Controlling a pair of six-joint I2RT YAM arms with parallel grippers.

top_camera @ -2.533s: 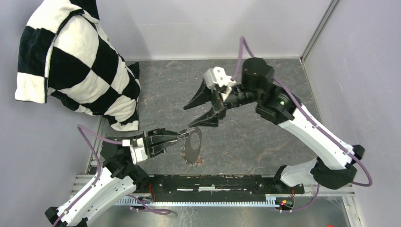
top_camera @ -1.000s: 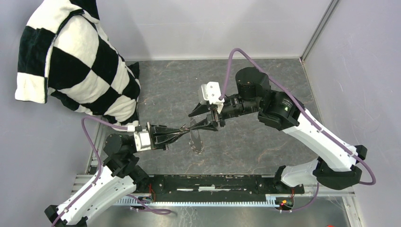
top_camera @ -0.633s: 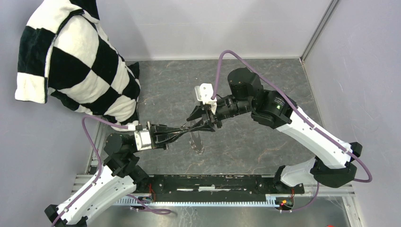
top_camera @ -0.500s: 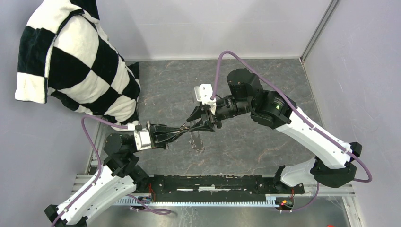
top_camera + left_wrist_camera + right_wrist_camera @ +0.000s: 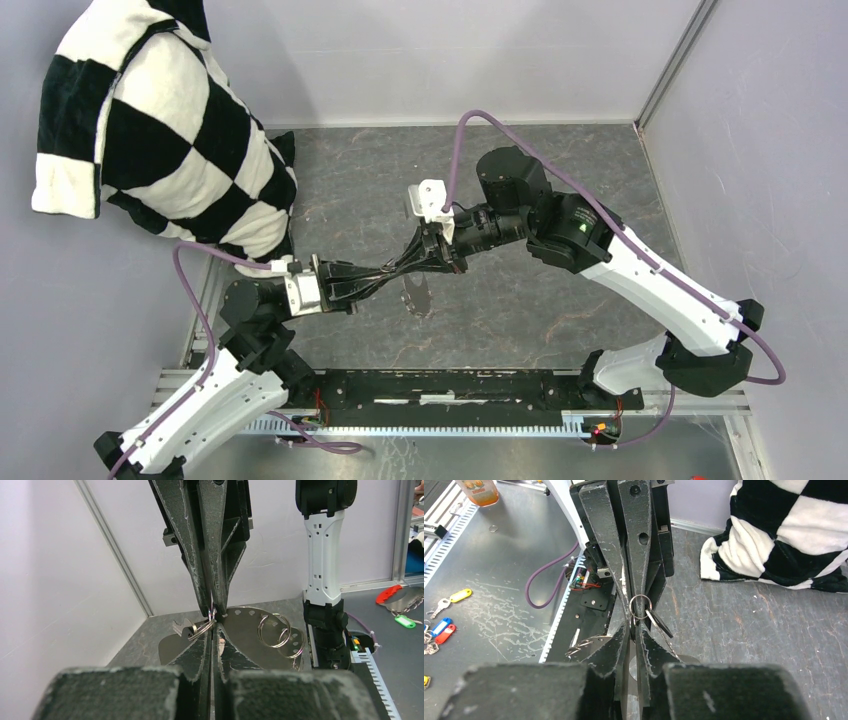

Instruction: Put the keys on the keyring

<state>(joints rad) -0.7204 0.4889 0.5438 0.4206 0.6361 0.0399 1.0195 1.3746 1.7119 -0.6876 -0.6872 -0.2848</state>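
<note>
My left gripper (image 5: 385,272) and right gripper (image 5: 425,261) meet tip to tip above the table's middle. The left gripper (image 5: 215,639) is shut on the edge of a thin metal plate (image 5: 250,632) with punched holes, which carries two split rings (image 5: 276,630). A small silver keyring (image 5: 640,606) sits where the tips meet, and the right gripper (image 5: 636,630) is shut on it. A black-headed key (image 5: 658,622) hangs from this ring. It also shows in the left wrist view (image 5: 182,628). The red-tagged key is not in view at the grippers.
A black-and-white checkered pillow (image 5: 160,130) lies at the back left. Pale lavender walls close off the back and right. Several loose keys with coloured tags (image 5: 446,615) lie on the metal surface beyond the table's near rail (image 5: 450,385).
My right gripper came down from the back, open, and shut at the left gripper's tips. My left gripper kept hold of the plate and turned it slightly.
</note>
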